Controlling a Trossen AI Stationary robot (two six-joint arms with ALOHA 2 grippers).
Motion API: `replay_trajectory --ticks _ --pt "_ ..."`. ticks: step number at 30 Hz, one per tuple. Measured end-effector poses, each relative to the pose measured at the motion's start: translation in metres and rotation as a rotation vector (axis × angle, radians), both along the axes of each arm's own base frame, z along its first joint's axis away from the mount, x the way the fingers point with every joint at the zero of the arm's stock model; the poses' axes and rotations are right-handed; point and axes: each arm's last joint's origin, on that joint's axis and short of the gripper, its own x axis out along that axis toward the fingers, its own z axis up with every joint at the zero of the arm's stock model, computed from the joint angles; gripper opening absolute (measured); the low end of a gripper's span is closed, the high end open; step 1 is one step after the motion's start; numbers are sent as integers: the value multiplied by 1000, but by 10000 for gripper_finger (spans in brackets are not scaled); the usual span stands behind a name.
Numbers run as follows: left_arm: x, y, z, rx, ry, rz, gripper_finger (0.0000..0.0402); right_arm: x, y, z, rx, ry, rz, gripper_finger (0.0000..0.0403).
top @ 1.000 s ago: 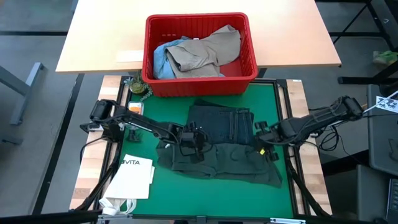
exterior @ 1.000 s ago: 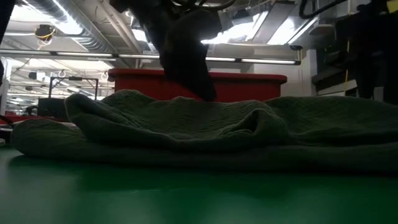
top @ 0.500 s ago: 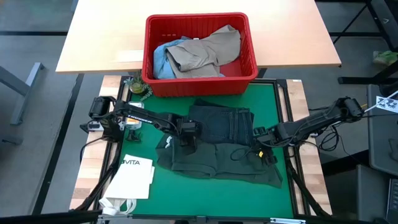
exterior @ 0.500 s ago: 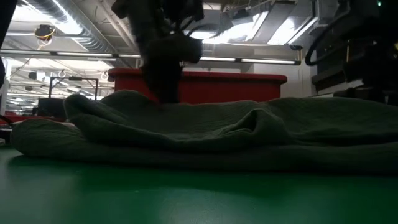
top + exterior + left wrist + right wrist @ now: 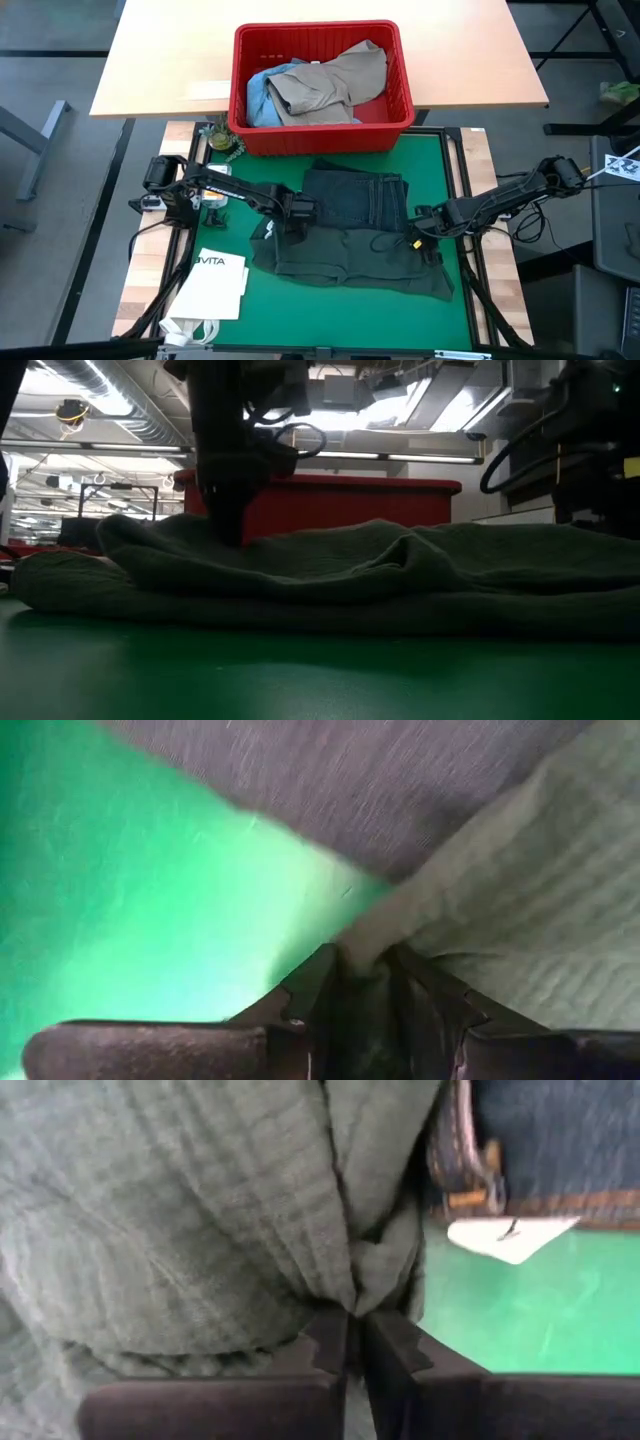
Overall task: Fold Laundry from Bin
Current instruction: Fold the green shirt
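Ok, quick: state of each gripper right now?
Left gripper: shut on the dark green ribbed cloth shirt.
Right gripper: shut on the same shirt.

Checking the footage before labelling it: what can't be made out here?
- High view: lower garments in the bin, covered by the khaki garment.
- Low view: the mat behind the green shirt, which blocks it.
- Left wrist view: navy trousers, blurred and cut off.

Industrial lab: exposed ceiling ducts (image 5: 90,390), strip lights (image 5: 440,458).
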Motion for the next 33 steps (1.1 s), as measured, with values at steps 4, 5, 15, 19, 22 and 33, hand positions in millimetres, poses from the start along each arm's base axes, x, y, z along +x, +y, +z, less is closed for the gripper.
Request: replay_trajectory --ticks 4,5,15,19,22,33 --pt "-7 -2 -9 1 28 47 93 -4 -1 -1 3 52 -36 26" --pt "-10 -3 -13 1 43 56 93 -6 -1 -1 -3 68 -42 22" --pt "-35 -10 -52 26 65 122 93 -10 -2 -1 -10 117 -77 25" --pt "-39 -10 -56 33 61 153 93 -10 -2 -1 -7 116 -75 26" --pt "-37 -9 -53 58 57 154 93 -10 -2 -2 -8 112 -71 28" --pt "-5 -12 13 95 -156 55 93 -8 -2 -2 -23 89 -69 28"
